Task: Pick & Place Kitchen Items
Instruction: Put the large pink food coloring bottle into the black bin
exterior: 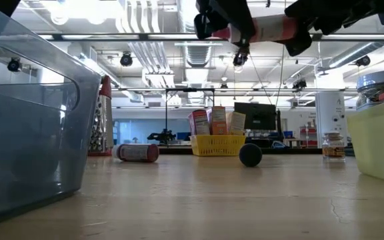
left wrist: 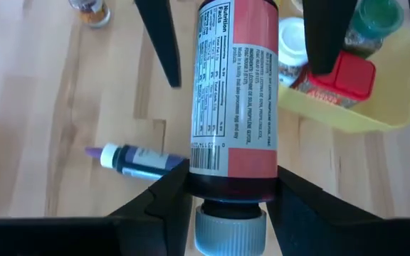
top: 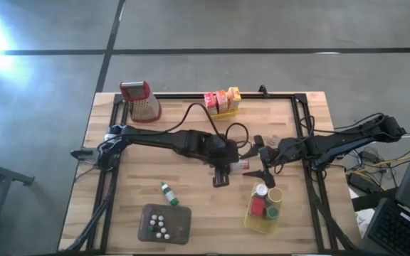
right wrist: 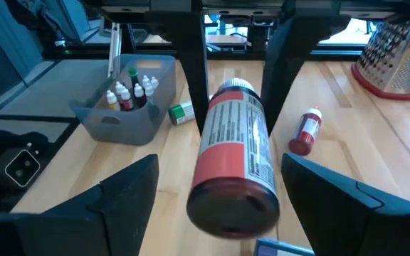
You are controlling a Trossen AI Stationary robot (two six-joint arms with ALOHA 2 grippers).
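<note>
A bottle with a red-and-white label and a grey cap (left wrist: 233,92) hangs in mid-air over the table's middle (top: 238,164), roughly level in the low view (exterior: 265,30). My left gripper (left wrist: 230,195) is shut on it; in the high view it reaches in from the left (top: 223,171). My right gripper (right wrist: 223,174) is open. Its fingers stand wide on either side of the bottle's base end (right wrist: 233,206) without touching. It comes from the table's right (top: 264,162). My left gripper pinches the bottle between its two fingers at the shoulder just above the grey cap (left wrist: 230,181). The cap points back toward the wrist, so the bottle lies along the fingers and sticks out past them. It is lifted clear of the table, about level.
A yellow basket (top: 249,222) near the right edge holds a red block and jars. A grey tray (top: 180,213) of tiny bottles sits at the near edge, with a green-capped bottle (top: 166,190) beside it. A grater (top: 142,101) and a basket of boxes (top: 221,102) stand far. A small purple bottle (left wrist: 137,160) lies below.
</note>
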